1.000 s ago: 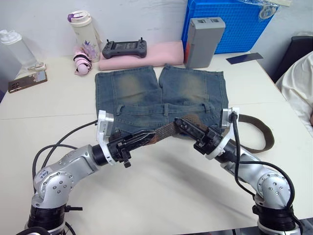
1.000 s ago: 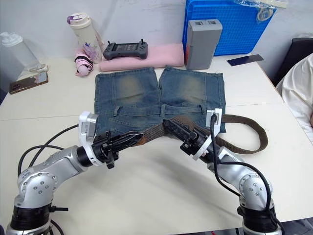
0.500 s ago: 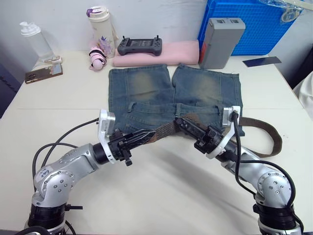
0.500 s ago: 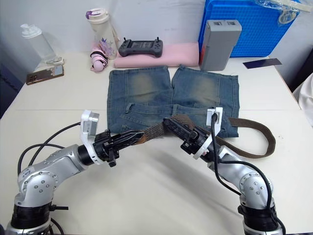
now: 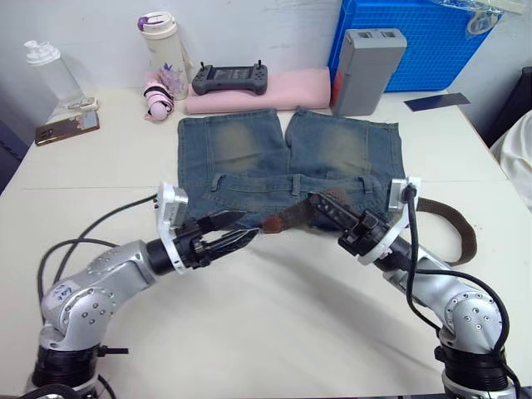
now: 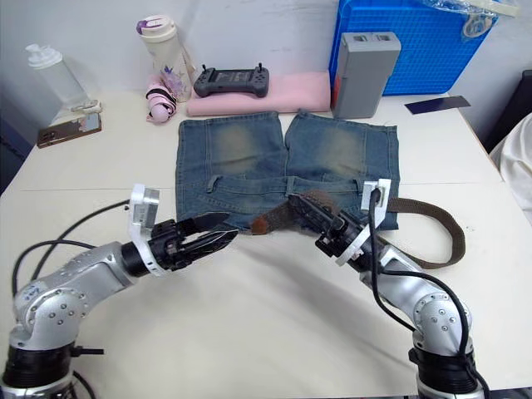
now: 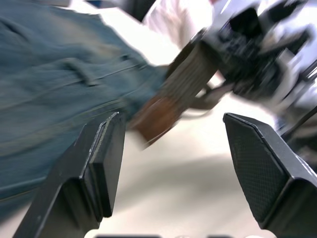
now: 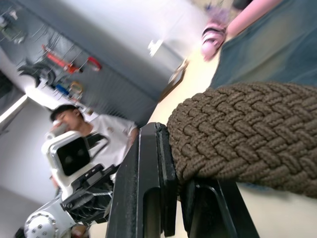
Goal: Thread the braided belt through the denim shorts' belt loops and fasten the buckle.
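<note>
I work over a pale cream table (image 5: 274, 332) set against a light wall. The denim shorts (image 5: 287, 166) lie flat on it, waistband toward me and legs pointing to the wall.

My right end effector (image 5: 330, 205) is clamped on the braided belt (image 5: 291, 218) just at the waistband's near edge; the right wrist view has the brown weave pressed against one black finger. From that grip the belt's reddish-brown end sticks out toward my left, over the shorts' edge, while the rest runs back past my right wrist and loops on the table beyond the shorts' right side. I cannot make out the buckle.

My left end effector (image 5: 233, 230) has its fingers spread apart and holds nothing; it hovers just short of the belt's free end, tips pointing at it. In the left wrist view the belt end shows between the two black pads (image 7: 106, 163), not touching either.

Along the far edge of the table sit a clear bottle (image 5: 48, 71), a phone (image 5: 66, 127), a tall cream tumbler with a purple lid (image 5: 160, 43), a pink folded cloth (image 5: 266, 87) with a dark handheld controller (image 5: 229, 80) on top, a grey box (image 5: 363, 58) and a blue crate (image 5: 424, 41). A person's white sleeve (image 5: 514, 158) shows at the right edge.
</note>
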You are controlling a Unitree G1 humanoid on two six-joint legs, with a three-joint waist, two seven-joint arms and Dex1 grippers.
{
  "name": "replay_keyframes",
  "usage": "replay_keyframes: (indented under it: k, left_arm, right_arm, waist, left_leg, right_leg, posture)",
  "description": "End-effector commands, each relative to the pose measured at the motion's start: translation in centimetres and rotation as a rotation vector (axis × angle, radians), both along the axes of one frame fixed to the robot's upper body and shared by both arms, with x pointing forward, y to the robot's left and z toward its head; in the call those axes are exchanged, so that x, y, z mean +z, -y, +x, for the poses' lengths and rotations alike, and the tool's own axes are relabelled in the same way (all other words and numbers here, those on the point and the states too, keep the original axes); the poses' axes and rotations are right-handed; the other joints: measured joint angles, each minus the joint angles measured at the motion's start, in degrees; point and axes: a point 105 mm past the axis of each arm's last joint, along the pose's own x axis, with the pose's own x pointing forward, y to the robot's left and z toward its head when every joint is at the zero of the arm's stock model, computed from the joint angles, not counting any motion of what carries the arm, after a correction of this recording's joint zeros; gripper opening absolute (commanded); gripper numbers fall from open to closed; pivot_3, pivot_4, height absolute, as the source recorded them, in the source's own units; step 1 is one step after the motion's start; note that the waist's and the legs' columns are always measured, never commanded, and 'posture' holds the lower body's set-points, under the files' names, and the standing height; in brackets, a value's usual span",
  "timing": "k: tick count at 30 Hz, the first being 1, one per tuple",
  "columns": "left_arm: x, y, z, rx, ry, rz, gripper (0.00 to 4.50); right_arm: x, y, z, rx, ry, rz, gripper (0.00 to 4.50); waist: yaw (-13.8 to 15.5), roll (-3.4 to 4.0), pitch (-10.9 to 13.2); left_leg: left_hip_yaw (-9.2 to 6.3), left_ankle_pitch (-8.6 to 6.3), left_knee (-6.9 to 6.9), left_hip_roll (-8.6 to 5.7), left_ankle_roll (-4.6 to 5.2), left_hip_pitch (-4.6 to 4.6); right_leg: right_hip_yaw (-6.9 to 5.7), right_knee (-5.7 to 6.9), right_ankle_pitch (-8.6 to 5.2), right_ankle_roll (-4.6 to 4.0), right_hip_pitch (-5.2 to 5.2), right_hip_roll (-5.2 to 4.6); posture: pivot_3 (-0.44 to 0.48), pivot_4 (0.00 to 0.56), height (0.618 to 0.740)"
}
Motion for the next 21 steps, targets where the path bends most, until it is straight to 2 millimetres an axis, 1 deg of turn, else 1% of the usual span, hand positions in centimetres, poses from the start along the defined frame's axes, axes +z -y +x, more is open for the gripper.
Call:
replay_keyframes:
  k: [1, 3, 6, 9, 12, 15, 17, 19, 21]
  left_arm:
    - [-2.6, 0.5, 2.8, -0.051, 0.312, 0.35, 3.46]
    - [-3.0, 0.7, 4.3, -0.051, 0.381, 0.377, 3.46]
    - [-4.0, 1.4, 6.2, -0.084, 0.442, 0.457, 3.46]
    - [-5.0, 2.1, 7.5, -0.101, 0.435, 0.464, 3.46]
    - [-5.9, 2.7, 8.5, -0.108, 0.41, 0.468, 3.46]
    - [-6.3, 2.7, 8.9, -0.114, 0.397, 0.462, 2.58]
    - [-6.5, 2.6, 8.8, -0.124, 0.389, 0.463, 1.71]
    - [-7.0, 2.1, 8.7, -0.116, 0.37, 0.475, 0.7]
    - [-7.8, 1.2, 8.6, -0.095, 0.341, 0.489, 0.04]
  right_arm:
    - [1.1, 3.7, 0.0, -0.096, 0.046, 0.027, 0.0]
    - [1.2, 4.3, -0.2, -0.111, 0.049, 0.03, 0.0]
    - [1.4, 5.3, -0.7, -0.138, 0.064, 0.011, 0.0]
    - [1.8, 5.8, -1.1, -0.16, 0.083, -0.014, 0.0]
    - [2.0, 6.1, -0.9, -0.199, 0.092, -0.033, 0.0]
    - [2.3, 5.9, -0.9, -0.204, 0.107, -0.045, 0.0]
    - [2.4, 5.9, -0.8, -0.214, 0.112, -0.066, 0.0]
    - [2.4, 5.7, -0.8, -0.212, 0.124, -0.087, 0.0]
    - [2.4, 5.3, -0.9, -0.199, 0.135, -0.103, 0.0]
  waist:
    - [0.78, 0.0, 0.0]
    - [1.19, -0.02, 0.0]
    - [0.71, -0.05, 0.01]
    - [0.22, -0.05, 0.01]
    - [-0.33, -0.07, 0.01]
    - [-0.4, -0.08, 0.0]
    - [-0.4, -0.08, 0.0]
    - [-0.41, -0.08, 0.0]
    - [-0.7, -0.13, -0.03]
  left_leg:
    - [0.08, 0.0, -0.04, -0.02, 0.01, 0.04]
    - [0.23, 0.05, -0.2, -0.02, 0.09, 0.09]
    - [0.36, 0.06, -0.49, 0.02, 0.14, 0.11]
    - [0.44, 0.06, -0.68, 0.14, 0.14, 0.1]
    - [0.48, 0.07, -0.66, 0.14, 0.15, 0.09]
    - [0.54, 0.13, -0.58, 0.14, 0.16, 0.11]
    - [0.6, 0.21, -0.58, 0.14, 0.14, 0.14]
    - [0.62, 0.26, -0.57, 0.14, 0.09, 0.17]
    - [0.62, 0.28, -0.58, 0.14, 0.07, 0.2]
  right_leg:
    - [0.05, -0.06, 0.02, 0.04, 0.01, 0.0]
    - [0.18, -0.23, 0.11, 0.19, 0.04, 0.01]
    - [0.33, -0.34, 0.17, 0.3, -0.07, 0.05]
    - [0.25, -0.3, 0.2, 0.36, -0.1, 0.09]
    - [0.23, -0.31, 0.21, 0.38, -0.11, 0.09]
    - [0.3, -0.36, 0.28, 0.52, -0.08, 0.08]
    - [0.39, -0.37, 0.32, 0.59, -0.08, 0.08]
    - [0.43, -0.39, 0.33, 0.6, -0.08, 0.08]
    - [0.46, -0.33, 0.33, 0.6, -0.07, 0.08]
  posture:
    - [0.0, 0.15, 0.678]
    - [0.0, 0.15, 0.678]
    - [0.0, 0.15, 0.678]
    - [0.0, 0.15, 0.678]
    - [0.0, 0.15, 0.678]
    - [0.0, 0.15, 0.678]
    - [0.0, 0.15, 0.678]
    - [0.0, 0.15, 0.678]
    - [0.0, 0.15, 0.677]
